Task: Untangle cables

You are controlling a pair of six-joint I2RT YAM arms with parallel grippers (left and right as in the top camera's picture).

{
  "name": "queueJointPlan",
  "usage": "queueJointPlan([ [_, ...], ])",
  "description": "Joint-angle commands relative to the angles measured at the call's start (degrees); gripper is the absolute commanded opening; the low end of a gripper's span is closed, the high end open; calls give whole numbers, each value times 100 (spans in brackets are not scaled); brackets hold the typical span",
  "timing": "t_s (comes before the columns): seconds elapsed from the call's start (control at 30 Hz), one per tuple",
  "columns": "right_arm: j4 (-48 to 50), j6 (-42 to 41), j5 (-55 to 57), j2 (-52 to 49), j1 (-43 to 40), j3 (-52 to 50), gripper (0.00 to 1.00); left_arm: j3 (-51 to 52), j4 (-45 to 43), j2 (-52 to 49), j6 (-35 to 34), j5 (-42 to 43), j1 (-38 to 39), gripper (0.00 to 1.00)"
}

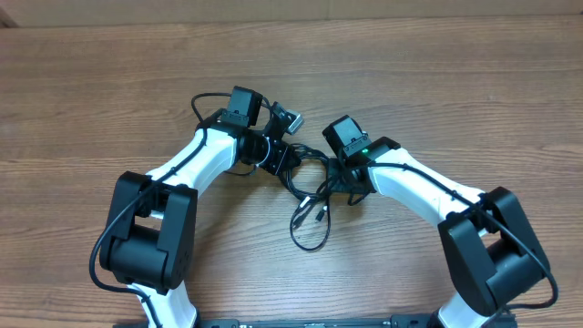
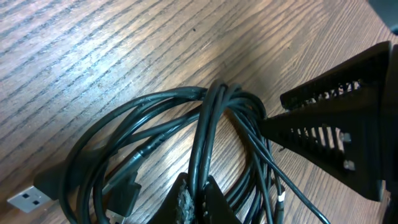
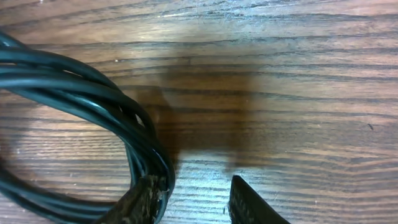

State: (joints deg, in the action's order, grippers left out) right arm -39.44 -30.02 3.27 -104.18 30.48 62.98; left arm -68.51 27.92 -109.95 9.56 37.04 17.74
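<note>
Wooden worktop holds your tangled thin black cables: left tool clamps some strands; right tool, part-open and empty, has them just left.

In the overhead view the table is lit brightly and evenly from above. In the left wrist view pale glare is seen on the wood beyond the cables. In the right wrist view a soft shadow is cast just right of them, and they are slightly blurred.

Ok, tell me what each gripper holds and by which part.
The left gripper pinches the thin black cables by a bunch of coil strands. The right gripper stands open, holding nothing.
</note>
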Motion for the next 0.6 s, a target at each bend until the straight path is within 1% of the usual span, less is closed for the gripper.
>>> queueJointPlan([
  [0.0, -48, 7, 181, -199, 20, 72, 36, -17, -33, -39, -149, 155, 68, 4],
  [0.13, -31, 7, 181, -238, 20, 15, 36, -15, -79, -42, -146, 66, 181, 9],
  [0.27, 15, 9, 181, -240, 20, -83, 36, -15, -94, -42, -149, -363, 319, 11],
  [0.33, 24, 9, 184, -240, 20, -118, 36, -15, -94, -42, -146, -520, 387, 22],
  [0.37, 33, 9, 184, -240, 20, -140, 36, -15, -96, -42, -146, -577, 417, 25],
  [0.43, 35, 11, 184, -240, 20, -149, 36, -15, -105, -42, -146, -675, 483, 27],
  [0.57, 37, 11, 184, -240, 20, -153, 36, -11, -175, -46, -146, -772, 603, 30],
])
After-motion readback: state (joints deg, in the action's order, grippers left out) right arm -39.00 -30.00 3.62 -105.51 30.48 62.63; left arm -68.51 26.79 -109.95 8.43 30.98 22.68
